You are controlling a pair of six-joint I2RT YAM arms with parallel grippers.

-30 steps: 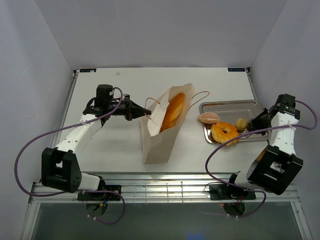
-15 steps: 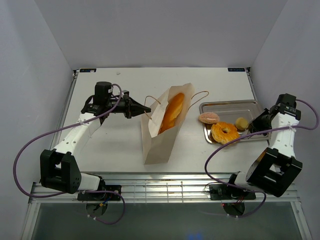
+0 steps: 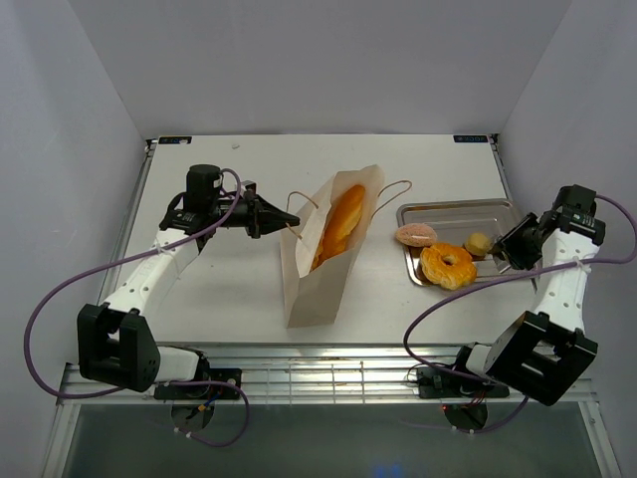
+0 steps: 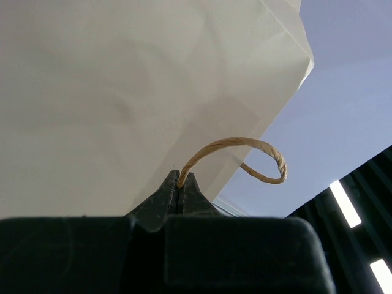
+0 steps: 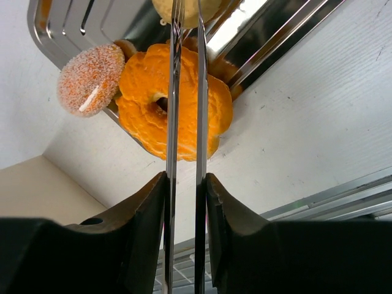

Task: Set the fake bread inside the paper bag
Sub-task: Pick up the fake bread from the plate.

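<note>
While the paper bag (image 3: 314, 279), bread (image 3: 346, 214) inside, is stood mid-table | its cord handle (image 4: 245, 144) is pinched by left gripper (image 4: 181, 184) | tongs (image 5: 173, 73) are clasped by right gripper (image 5: 185, 184) | ring bun (image 5: 141, 116) is left on tray (image 3: 453, 206), front edge

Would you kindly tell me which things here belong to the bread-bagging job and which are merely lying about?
Job: paper bag, bread inside it, ring bun, pink sugared bun, small round bun.
Not for bagging: metal tray; metal tongs, held as a tool.
</note>
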